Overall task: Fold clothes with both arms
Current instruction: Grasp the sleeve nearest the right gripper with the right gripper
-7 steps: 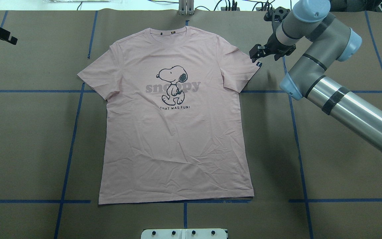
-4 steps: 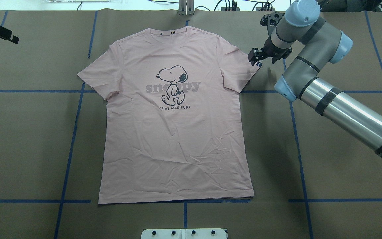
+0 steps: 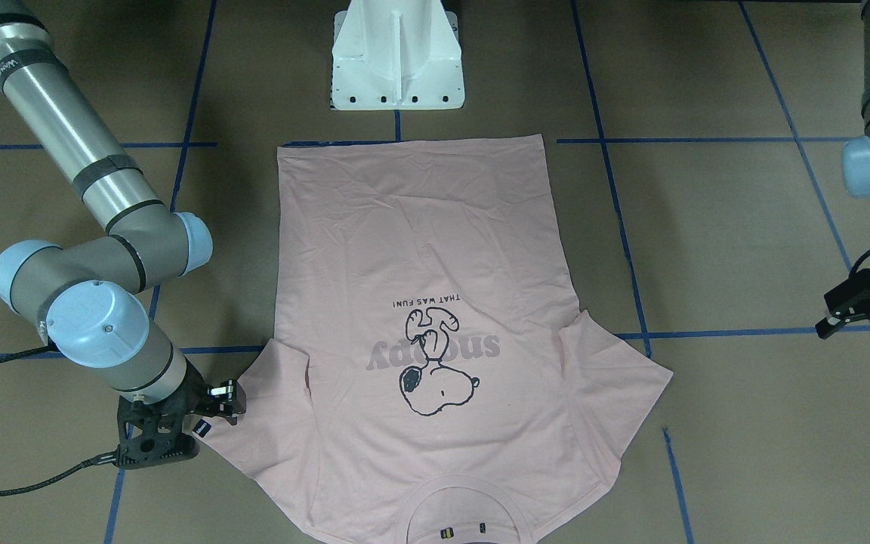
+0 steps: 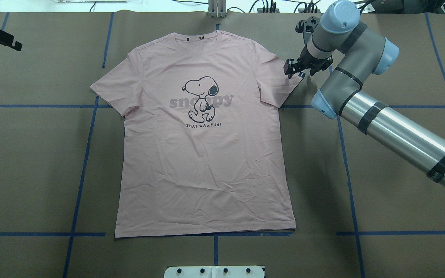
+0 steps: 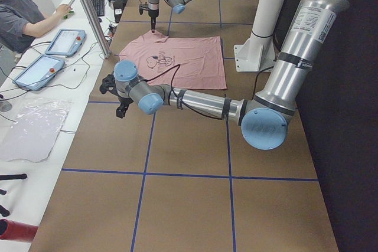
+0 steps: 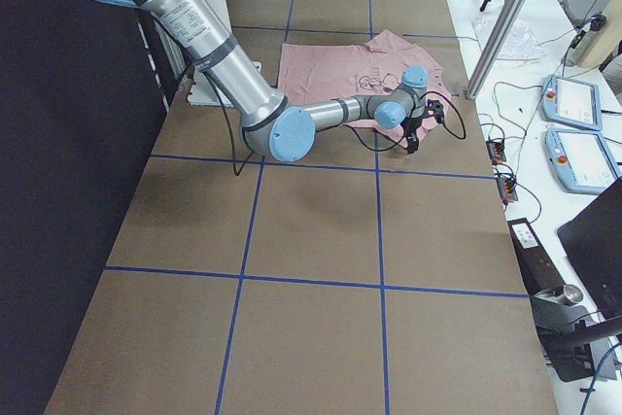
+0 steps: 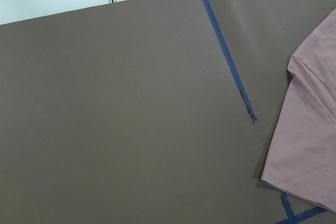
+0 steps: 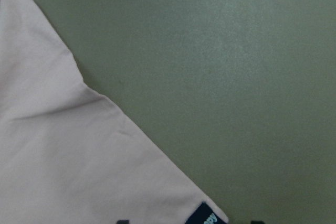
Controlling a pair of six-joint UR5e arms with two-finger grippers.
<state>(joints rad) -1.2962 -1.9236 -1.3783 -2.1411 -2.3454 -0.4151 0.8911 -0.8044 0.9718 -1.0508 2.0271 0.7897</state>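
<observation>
The pale pink T-shirt (image 4: 207,154) lies flat and face up on the brown table, with the cartoon dog print (image 4: 201,96) showing and the collar at the far edge. My right gripper (image 4: 291,69) is open and hangs low over the tip of the shirt's right sleeve, by the small dark sleeve tag (image 3: 201,428). The right wrist view shows that sleeve corner (image 8: 79,156) and tag (image 8: 207,216) close below. My left gripper (image 3: 854,332) is open and empty, well off the shirt's other side (image 4: 2,38). The left wrist view shows the left sleeve edge (image 7: 310,129).
The white pedestal base (image 3: 397,60) stands at the near edge, just beyond the shirt's hem. Blue tape lines (image 4: 87,154) cross the brown paper. An operator (image 5: 23,16) sits by tablets (image 5: 65,41) beyond the far edge.
My right gripper has moved down over the right sleeve's tip. The left gripper has barely shifted. The shirt has not moved.
</observation>
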